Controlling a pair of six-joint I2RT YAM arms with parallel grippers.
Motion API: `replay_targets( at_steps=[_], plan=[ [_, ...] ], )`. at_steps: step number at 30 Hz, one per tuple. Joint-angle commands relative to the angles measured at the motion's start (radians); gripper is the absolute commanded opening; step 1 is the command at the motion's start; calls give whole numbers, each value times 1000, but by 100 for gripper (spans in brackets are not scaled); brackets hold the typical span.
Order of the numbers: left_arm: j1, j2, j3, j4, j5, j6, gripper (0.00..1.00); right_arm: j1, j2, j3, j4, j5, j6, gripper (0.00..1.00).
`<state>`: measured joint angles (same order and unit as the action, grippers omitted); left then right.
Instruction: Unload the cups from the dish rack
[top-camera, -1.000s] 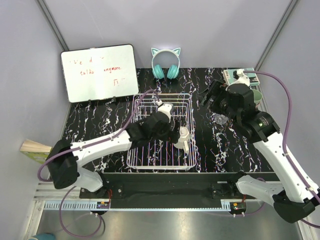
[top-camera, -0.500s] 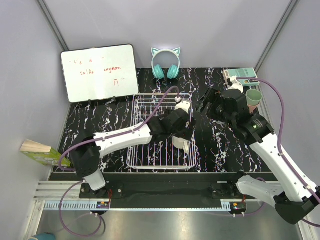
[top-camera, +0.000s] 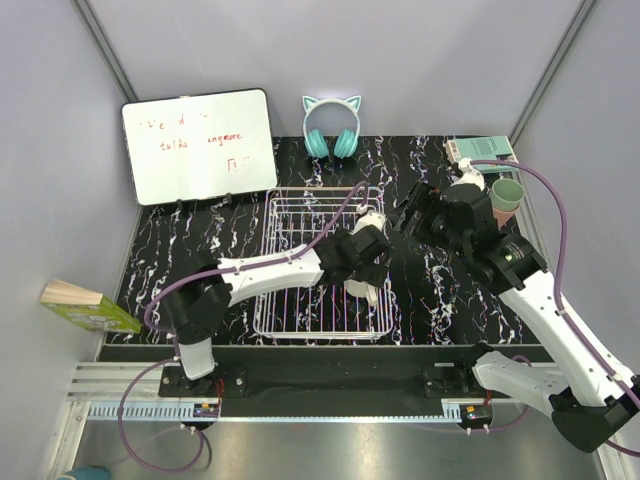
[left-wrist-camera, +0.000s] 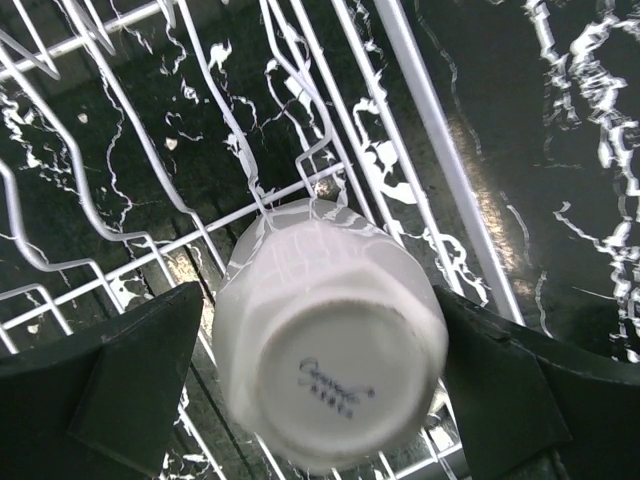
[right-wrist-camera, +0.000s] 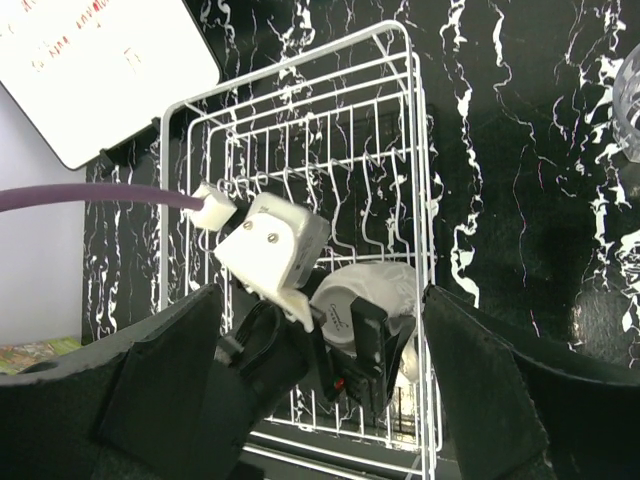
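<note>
Mug (left-wrist-camera: 330, 390), cream-white and upturned, sits in the near right corner of the dish rack (top-camera: 320, 192); we see the left gripper (left-wrist-camera: 325, 375) spread wide astride it; just right of the rack the right gripper (top-camera: 415, 215) hovers, jaws apart; farther right stands a sage-green cup (top-camera: 507, 192).

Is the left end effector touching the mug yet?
Cannot tell. In the left wrist view the mug fills the space between the fingers of the open left end effector, but its blurred edges show neither contact nor gap.
</note>
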<state>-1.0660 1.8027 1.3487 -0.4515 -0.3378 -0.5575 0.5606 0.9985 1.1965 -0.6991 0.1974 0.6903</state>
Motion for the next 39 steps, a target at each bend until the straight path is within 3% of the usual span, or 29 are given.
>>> replay_targets(
  at_steps=[1, 5, 8, 11, 12, 13, 23, 30, 33, 34, 35, 39],
  plan=[
    [-2, 38, 41, 0, -9, -21, 99, 10, -21, -17, 41, -18, 15, 89],
    [-2, 49, 24, 2, -7, -25, 99, 10, -29, -26, 41, -13, 18, 89],
    [-2, 37, 17, 4, -13, -19, 90, 12, -31, -26, 41, -15, 18, 88],
    [-2, 15, 9, 2, -20, -5, 49, 10, -31, -28, 41, -16, 20, 88],
    [-2, 9, 7, 2, -26, -4, 6, 12, -31, -28, 44, -21, 21, 88],
    [-2, 0, 6, -4, -30, -2, 0, 12, -31, -31, 46, -21, 21, 88],
    [-2, -173, -25, -15, -14, 33, 0, 12, -61, -38, 49, -9, 22, 87],
    [24, -408, -40, 60, 193, 70, 0, 10, -98, -29, 44, 17, 15, 87],
    [102, -541, -169, 247, 376, -5, 0, 12, -123, -57, 53, 17, 25, 88],
    [130, -577, -275, 320, 431, -36, 0, 12, -141, -67, 61, 13, 28, 88],
    [161, -612, -337, 496, 489, -71, 0, 12, -152, -81, 73, -10, 34, 88],
    [331, -729, -589, 905, 773, -324, 0, 10, -213, -175, 174, -93, 61, 87]
  ],
)
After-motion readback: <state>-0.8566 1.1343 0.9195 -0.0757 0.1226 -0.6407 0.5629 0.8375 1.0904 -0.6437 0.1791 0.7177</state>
